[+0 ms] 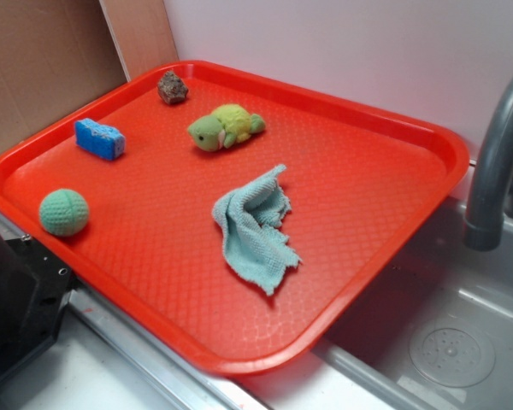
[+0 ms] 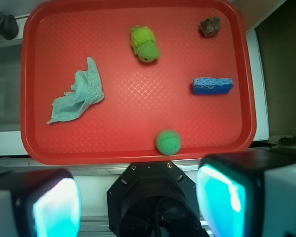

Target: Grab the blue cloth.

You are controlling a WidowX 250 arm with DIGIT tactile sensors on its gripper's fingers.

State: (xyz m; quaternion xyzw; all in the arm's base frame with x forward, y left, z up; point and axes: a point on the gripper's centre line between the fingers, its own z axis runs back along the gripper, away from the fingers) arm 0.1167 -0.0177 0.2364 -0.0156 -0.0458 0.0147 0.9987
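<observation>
The blue cloth (image 1: 252, 226) is a crumpled pale teal rag with frayed edges. It lies on the red tray (image 1: 368, 171), right of centre toward the sink side. In the wrist view the cloth (image 2: 79, 96) is at the tray's left. My gripper (image 2: 138, 202) is open and empty, its two cyan-padded fingers (image 2: 222, 197) wide apart. It hangs high above the tray's near edge, over the black robot base (image 2: 153, 192), well away from the cloth. The gripper does not show in the exterior view.
Also on the tray (image 2: 138, 113): a green plush turtle (image 1: 225, 126), a bright-blue sponge block (image 1: 100, 138), a green ball (image 1: 64, 212) and a brown rock (image 1: 172, 87). A grey faucet (image 1: 496, 162) and sink (image 1: 445, 342) are to the right. The robot base (image 1: 17, 290) is at lower left.
</observation>
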